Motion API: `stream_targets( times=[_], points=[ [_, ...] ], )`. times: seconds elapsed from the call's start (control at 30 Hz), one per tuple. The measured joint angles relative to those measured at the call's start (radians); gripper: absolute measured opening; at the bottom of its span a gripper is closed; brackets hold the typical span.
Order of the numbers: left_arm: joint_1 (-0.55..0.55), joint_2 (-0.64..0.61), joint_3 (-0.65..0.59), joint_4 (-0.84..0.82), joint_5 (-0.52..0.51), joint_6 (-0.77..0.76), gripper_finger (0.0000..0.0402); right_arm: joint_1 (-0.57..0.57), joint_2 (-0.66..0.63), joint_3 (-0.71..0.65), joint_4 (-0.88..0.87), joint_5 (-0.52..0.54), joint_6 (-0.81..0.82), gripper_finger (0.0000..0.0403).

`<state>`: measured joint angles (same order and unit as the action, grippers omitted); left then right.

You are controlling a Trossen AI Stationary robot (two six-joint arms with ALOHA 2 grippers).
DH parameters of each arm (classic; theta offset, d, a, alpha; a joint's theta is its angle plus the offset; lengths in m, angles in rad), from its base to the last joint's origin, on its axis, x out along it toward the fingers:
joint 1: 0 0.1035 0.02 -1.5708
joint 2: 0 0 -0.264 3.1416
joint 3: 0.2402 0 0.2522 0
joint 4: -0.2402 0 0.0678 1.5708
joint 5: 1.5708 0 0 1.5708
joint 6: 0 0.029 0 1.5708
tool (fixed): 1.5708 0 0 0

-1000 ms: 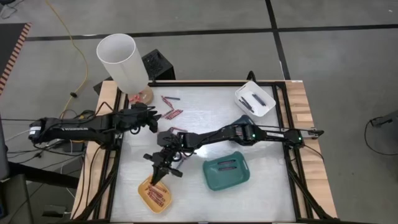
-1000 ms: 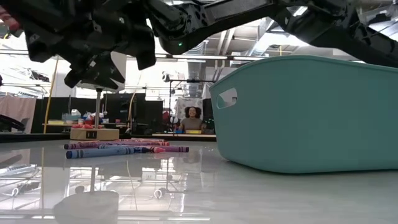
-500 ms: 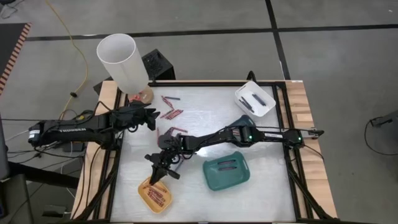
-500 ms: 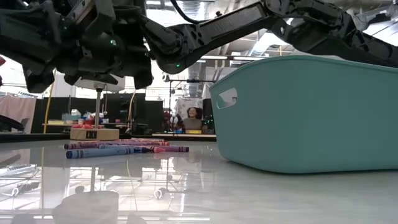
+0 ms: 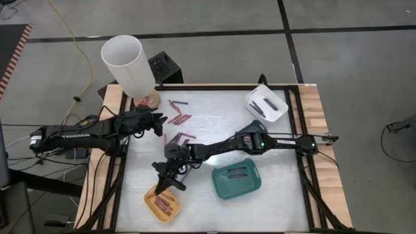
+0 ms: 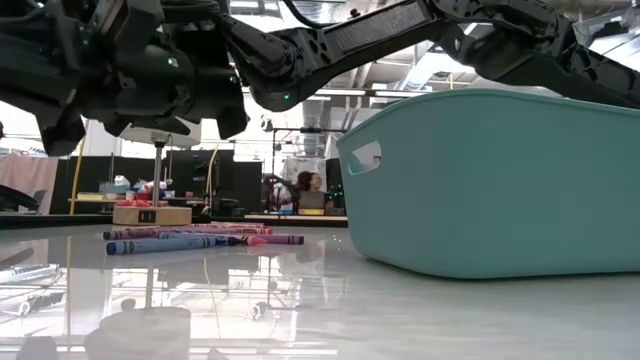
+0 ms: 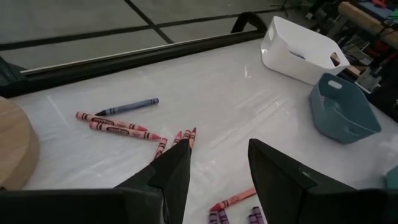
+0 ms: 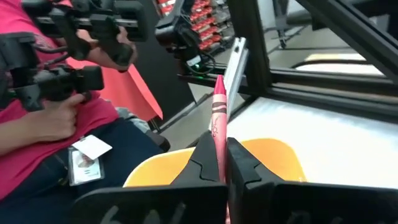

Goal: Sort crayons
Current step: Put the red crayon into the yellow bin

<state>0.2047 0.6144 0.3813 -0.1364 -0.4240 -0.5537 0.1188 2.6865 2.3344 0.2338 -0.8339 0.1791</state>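
Note:
My right gripper [image 5: 164, 185] reaches across the table and hangs over the yellow tray [image 5: 151, 207] near the front left, shut on a red crayon [image 8: 219, 112]. The tray holds a few red crayons [image 5: 166, 205]. Loose red, pink and purple crayons [image 5: 179, 118] lie flat on the white table top, with a blue one [image 7: 127, 106] among them. My left gripper [image 5: 158, 123] hovers open at the table's left side, above and short of those crayons [image 7: 118, 127], with nothing between its fingers. My right gripper pinches the red crayon's lower shaft [image 8: 219, 142] between its two fingers. The crayon lies along the fingers, and its pointed tip [image 8: 219, 81] sticks out past them. It is lifted clear, above the yellow tray [image 8: 273, 155].
A teal tray [image 5: 237, 181] sits right of the yellow one, a white tray [image 5: 266, 104] at the far right corner. A tall white cylinder [image 5: 127, 64] on a wooden disc [image 7: 12, 143] stands at the far left. A person's hands [image 8: 59, 115] show beyond the table.
My right gripper has sunk a little over the yellow tray and rolled at the wrist, still shut on the red crayon.

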Motion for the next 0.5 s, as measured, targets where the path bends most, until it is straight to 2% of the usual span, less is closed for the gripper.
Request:
stream_targets(
  times=[0.5],
  points=[
    [0.0,0.0,-0.001,0.03,-0.003,-0.003,0.0151,0.0,0.0,0.0,-0.048,0.005,0.024,0.0003]
  ],
)
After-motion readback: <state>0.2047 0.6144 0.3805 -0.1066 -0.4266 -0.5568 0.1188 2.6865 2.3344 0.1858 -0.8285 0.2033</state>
